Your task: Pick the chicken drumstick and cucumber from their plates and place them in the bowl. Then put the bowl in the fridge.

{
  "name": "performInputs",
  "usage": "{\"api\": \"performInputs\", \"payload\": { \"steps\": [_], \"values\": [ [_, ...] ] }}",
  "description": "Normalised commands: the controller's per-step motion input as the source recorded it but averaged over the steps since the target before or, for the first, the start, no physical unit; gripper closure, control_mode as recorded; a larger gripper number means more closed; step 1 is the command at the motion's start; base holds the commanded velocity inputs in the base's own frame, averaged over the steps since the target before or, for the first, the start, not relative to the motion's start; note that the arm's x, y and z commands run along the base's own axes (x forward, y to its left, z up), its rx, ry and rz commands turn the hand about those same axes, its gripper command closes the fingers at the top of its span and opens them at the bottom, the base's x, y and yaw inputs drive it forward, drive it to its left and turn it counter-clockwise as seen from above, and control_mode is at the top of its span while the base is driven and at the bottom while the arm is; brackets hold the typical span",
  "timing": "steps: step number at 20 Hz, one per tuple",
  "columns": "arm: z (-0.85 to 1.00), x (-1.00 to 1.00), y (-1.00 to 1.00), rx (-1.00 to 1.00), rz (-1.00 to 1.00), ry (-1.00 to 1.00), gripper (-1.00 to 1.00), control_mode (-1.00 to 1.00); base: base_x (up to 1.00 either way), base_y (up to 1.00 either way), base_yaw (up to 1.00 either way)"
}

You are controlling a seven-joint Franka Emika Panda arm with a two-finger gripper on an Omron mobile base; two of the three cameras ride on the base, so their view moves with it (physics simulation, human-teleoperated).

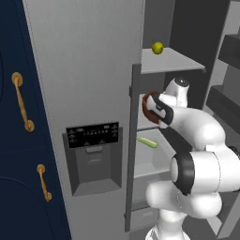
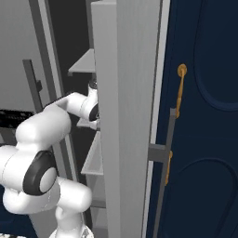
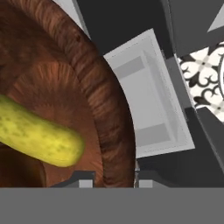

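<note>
cucumber lies closest to the hand camera, resting on the floor of the bowl, towards the left side of its inside. bowl rim runs between the two dark fingertips at the bottom of that view, so the gripper is judged to be pinching the rim. a brown piece, likely the drumstick, can be made out in the bowl at the lower left, below the cucumber.

seen from the left base camera, the bowl is held up at the front edge of a middle shelf inside the open fridge, with the arm reaching in past the door edge. a small round yellow fruit sits on the shelf above, near its back edge. a long pale-green stick lies on the shelf below.

step in hand: last stage, putting the bowl in the fridge. the bowl looks carried, not yet set down.

next move calls for:
- carrying the bowl further in over the shelf, keeping it level so the cucumber does not roll out.
- lowering until the base rests flat on the shelf.
- releasing the rim, then backing out clear of the upper shelf and the door edge.
</note>
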Motion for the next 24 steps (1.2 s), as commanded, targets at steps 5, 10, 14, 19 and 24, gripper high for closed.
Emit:
{"api": "performInputs", "payload": {
  "steps": [5, 10, 14, 19, 24],
  "values": [
    [-0.17, 0.35, 0.0, 0.0, 0.0, 0.01, 1.0, -1.0, 0.0, 0.0, 0.0],
    [-0.29, 0.08, 0.0, 0.0, 0.0, 0.0, 1.0, -1.0, 0.0, 0.0, 0.0],
    [-0.34, 0.0, 0.0, 0.0, 0.0, 0.0, 1.0, -1.0, 0.0, 0.0, 0.0],
    [-0.27, 0.0, 0.0, 0.0, 0.01, 0.0, 1.0, -1.0, 0.0, 0.0, 0.0],
    [-0.22, 0.0, 0.0, 0.0, 0.02, 0.0, -1.0, -1.0, 0.0, 0.0, 0.0]
  ]
}}
